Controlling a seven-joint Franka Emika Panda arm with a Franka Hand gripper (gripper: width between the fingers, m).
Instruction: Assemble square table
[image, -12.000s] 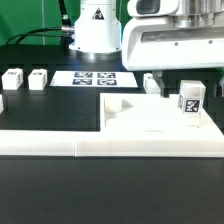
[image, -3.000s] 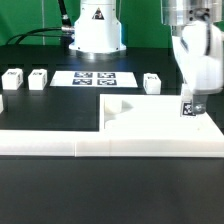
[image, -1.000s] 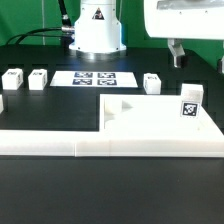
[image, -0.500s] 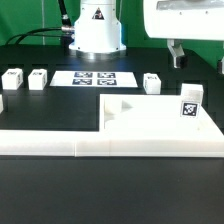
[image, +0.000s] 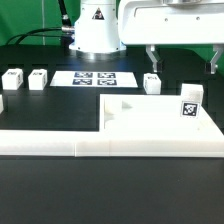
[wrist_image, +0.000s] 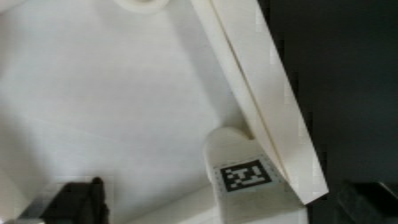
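Panel: the large flat white square plastic panel (image: 150, 122) lies flat, with its near edge along the long low white L-shaped rail (image: 50, 143).
Fitted leg: one short white tagged leg (image: 189, 102) stands upright on the panel, at its corner on the exterior view's right.
Claw: the two-finger gripper (image: 182, 64) hangs above the panel's far edge, spread wide and empty.
Next leg: a loose short white leg (image: 152, 83) sits just behind that far edge.
Advice: this is likely the fetch. Centre the jaws over the loose leg, descend straight, pinch its flat sides squarely, and avoid the fitted leg.
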